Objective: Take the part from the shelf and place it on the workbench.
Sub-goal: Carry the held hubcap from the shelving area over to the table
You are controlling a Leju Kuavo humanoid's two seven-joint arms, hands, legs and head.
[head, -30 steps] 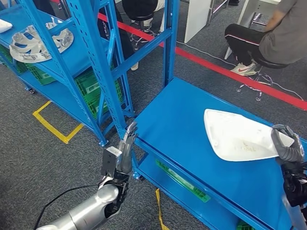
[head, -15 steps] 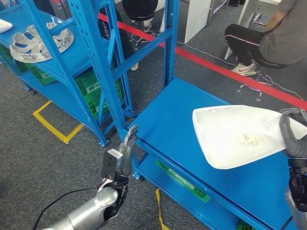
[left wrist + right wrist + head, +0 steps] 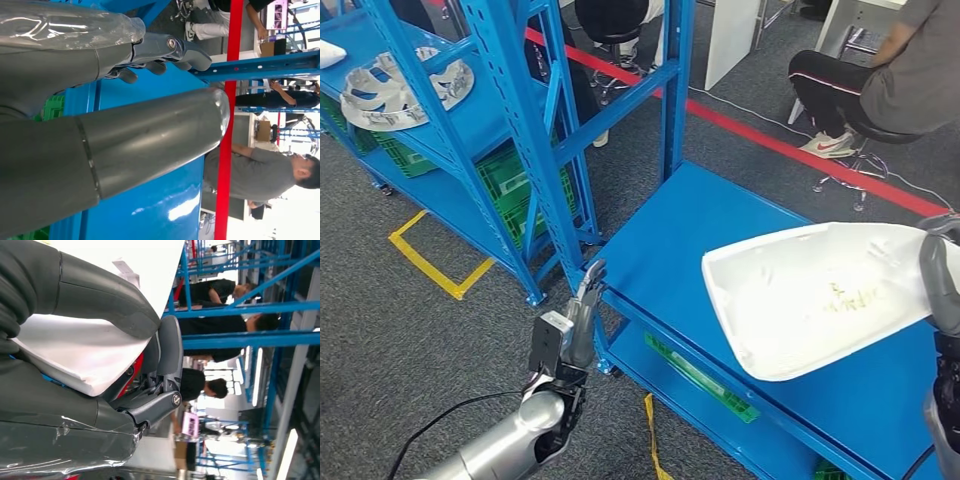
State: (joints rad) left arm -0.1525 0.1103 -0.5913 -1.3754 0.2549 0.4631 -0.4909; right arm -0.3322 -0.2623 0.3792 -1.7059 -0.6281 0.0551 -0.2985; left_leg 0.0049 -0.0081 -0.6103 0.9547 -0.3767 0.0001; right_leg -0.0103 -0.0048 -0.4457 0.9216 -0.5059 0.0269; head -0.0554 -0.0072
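Head view: the robot's right hand (image 3: 940, 285) grips a white moulded part (image 3: 810, 295) by its end, holding it tilted above the blue shelf deck (image 3: 682, 240).

The left hand (image 3: 580, 310) hangs beside the deck's front corner, fingers straight and apart, holding nothing. Behind stands a blue rack (image 3: 509, 110) carrying a grey part (image 3: 392, 90) over green crates (image 3: 505, 185). A seated person (image 3: 878, 90) sits past the red barrier tape (image 3: 788, 150).
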